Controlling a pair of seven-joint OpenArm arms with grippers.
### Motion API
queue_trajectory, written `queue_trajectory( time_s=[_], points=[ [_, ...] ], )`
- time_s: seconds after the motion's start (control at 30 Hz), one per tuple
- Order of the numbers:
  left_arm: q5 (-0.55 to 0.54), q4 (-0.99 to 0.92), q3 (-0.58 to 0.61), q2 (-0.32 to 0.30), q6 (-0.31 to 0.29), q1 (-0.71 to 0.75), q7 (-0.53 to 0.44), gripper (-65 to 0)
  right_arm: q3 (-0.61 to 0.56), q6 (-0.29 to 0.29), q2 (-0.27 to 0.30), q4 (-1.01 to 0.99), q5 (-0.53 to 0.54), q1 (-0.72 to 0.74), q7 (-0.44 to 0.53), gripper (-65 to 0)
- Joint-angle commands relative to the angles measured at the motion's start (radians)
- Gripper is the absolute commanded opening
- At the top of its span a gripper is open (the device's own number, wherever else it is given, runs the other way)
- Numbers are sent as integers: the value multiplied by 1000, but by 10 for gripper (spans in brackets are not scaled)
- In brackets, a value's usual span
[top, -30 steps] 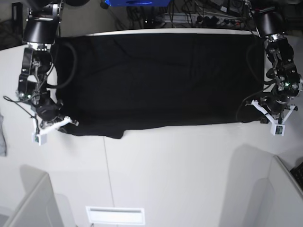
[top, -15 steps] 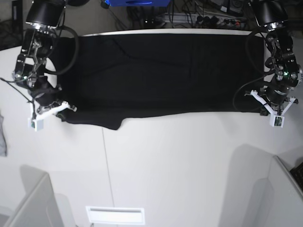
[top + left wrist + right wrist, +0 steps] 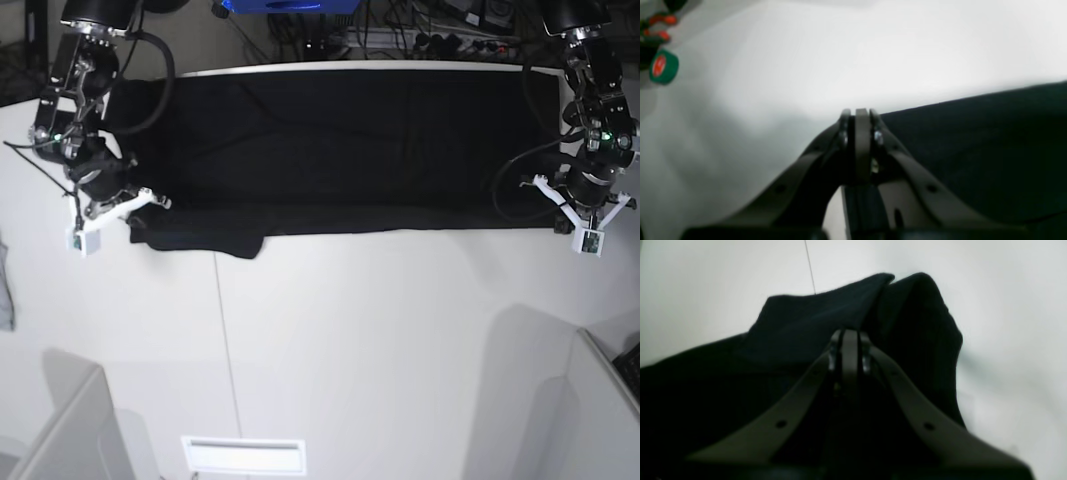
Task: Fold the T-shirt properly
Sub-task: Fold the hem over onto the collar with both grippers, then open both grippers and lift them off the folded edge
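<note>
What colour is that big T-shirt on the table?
Plain black T-shirt; no print is showing. Clearest in the base view.

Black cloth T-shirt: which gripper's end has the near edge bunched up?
The end at the right gripper, on the base view's left: the black cloth T-shirt humps into a fold beyond its jaws. At the left gripper, the hem runs straight.

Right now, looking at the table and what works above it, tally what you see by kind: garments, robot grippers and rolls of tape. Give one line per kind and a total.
Garments: 1, the black T-shirt spread across the far side of the table.
Robot grippers: 2, the left gripper and the right gripper.
Rolls of tape: 1, a green roll in the left wrist view.
Total: 4
</note>
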Motion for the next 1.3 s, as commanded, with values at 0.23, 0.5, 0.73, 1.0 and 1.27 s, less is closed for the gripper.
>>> queue_trajectory(
  time_s=[0.23,0.5,0.73,1.0,1.27],
  points=[
    [2,30,-8,-16,2,50,-17,-650,33,6,9,85,14,-56,5,-650],
    [2,49,-8,-16,2,65,-17,-650,182,6,13,96,198,-92,-87,-650],
    [2,96,-10,-13,2,64,57,-650,193,6,9,113,206,-141,-90,-650],
    [12,113,-10,-12,2,120,59,-650,193,9,9,113,206,-193,-88,-650],
    [14,107,-10,-10,5,163,56,-650,191,10,-13,110,206,-214,-90,-650]
  ],
)
